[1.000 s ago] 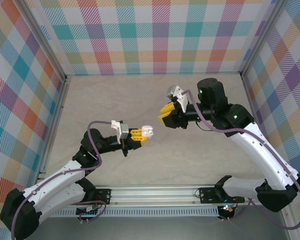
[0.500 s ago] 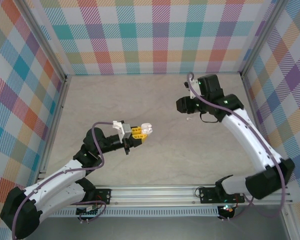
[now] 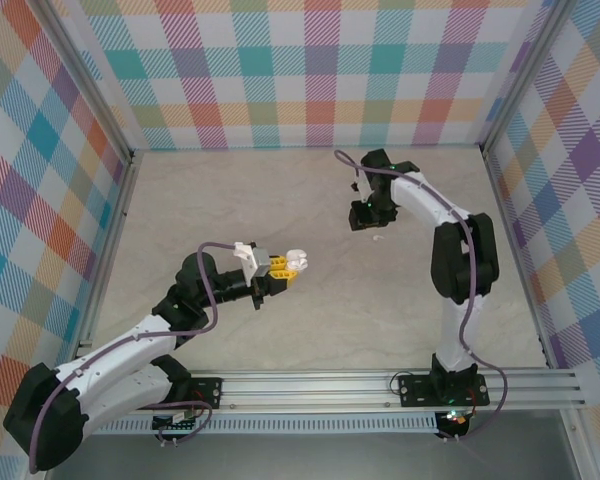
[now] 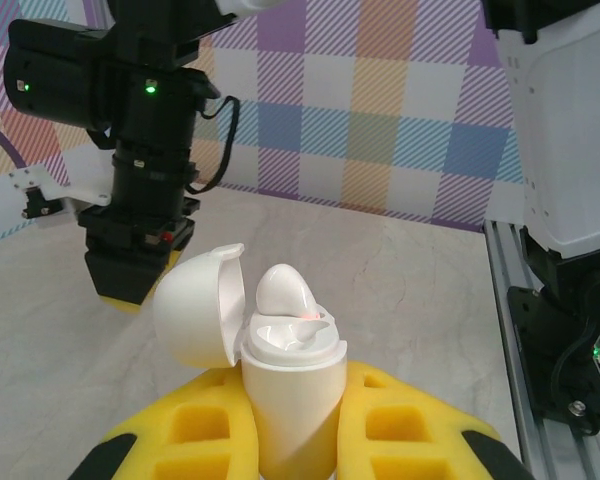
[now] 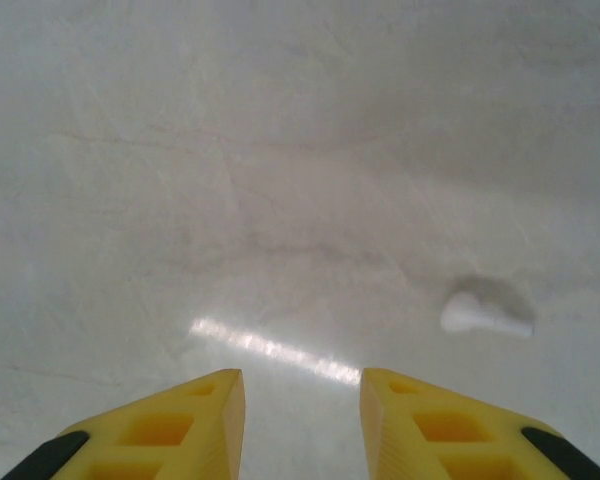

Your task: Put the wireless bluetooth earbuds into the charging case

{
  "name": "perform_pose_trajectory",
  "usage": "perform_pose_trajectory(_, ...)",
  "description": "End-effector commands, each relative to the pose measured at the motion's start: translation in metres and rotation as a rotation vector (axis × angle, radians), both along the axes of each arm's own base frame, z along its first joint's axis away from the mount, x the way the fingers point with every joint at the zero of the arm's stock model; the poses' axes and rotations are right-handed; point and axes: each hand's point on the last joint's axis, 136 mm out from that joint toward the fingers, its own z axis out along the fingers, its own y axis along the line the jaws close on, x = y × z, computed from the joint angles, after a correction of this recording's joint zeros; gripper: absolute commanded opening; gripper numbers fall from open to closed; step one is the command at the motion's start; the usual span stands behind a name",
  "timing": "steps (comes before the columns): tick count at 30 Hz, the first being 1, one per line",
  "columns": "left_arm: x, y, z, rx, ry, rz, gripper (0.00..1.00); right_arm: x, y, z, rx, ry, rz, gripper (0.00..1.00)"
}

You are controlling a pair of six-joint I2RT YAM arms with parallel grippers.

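left gripper (image 4: 290, 440) — squeezed the open charging case (image 4: 285, 395), a white earbud (image 4: 283, 290) sat in it | right gripper (image 5: 302, 420) — jaws apart, held nothing; loose earbud (image 5: 485, 315) lay at frame's right on table (image 5: 180, 150)

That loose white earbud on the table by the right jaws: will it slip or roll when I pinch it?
Probably light: the earbud is tiny beside the open jaws. Its rounded body could squirt out or roll on the smooth table. The stem likely limits rolling.
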Motion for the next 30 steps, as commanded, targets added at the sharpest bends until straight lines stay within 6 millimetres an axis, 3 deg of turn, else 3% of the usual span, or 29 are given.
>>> perform_pose_trajectory(1,0.001,-0.002,0.005,-0.002,-0.028,-0.006,0.00,0.014,-0.007,-0.003,0.084,0.032,0.024,0.36)
perform_pose_trajectory(9,0.003,-0.006,0.000,0.009,-0.016,-0.022,0.00,0.029,-0.013,-0.037,0.085,0.067,0.108,0.36)
perform_pose_trajectory(18,0.002,-0.005,-0.001,0.009,-0.010,-0.024,0.00,0.014,-0.023,-0.060,0.078,0.149,0.082,0.37)
perform_pose_trajectory(30,-0.005,0.001,0.003,-0.004,-0.016,-0.016,0.00,-0.014,-0.034,-0.054,0.074,0.202,-0.017,0.39)
